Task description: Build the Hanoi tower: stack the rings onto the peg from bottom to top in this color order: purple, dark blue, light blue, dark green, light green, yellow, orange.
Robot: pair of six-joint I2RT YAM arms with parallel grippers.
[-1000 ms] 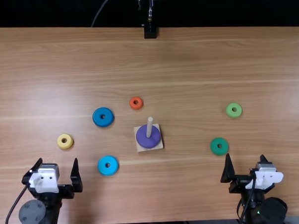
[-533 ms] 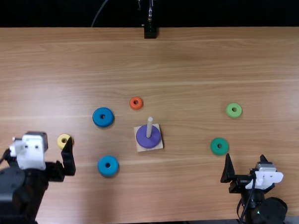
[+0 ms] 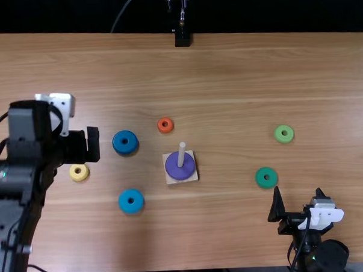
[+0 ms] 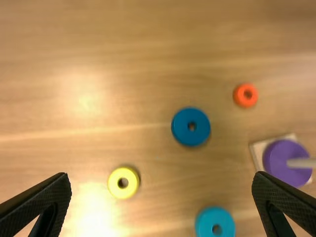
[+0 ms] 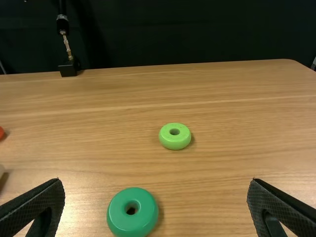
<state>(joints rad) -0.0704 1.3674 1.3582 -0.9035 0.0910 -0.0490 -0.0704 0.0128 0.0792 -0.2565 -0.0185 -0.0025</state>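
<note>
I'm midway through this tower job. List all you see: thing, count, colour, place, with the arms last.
Base: 1, pale, mid-table
Peg: 1, pale, upright on the base
Purple ring: 1, purple, around the peg
Dark blue ring: 1, dark blue, far left of peg
Light blue ring: 1, light blue, near left
Yellow ring: 1, yellow, farthest left
Orange ring: 1, orange, beyond peg
Light green ring: 1, light green, far right
Dark green ring: 1, dark green, near right
Table: 1, light brown, beneath
Post: 1, black-footed, far edge
Left arm: 1, black-white, over left side, jaws open
Right arm: 1, black-white, near right, jaws open
</note>
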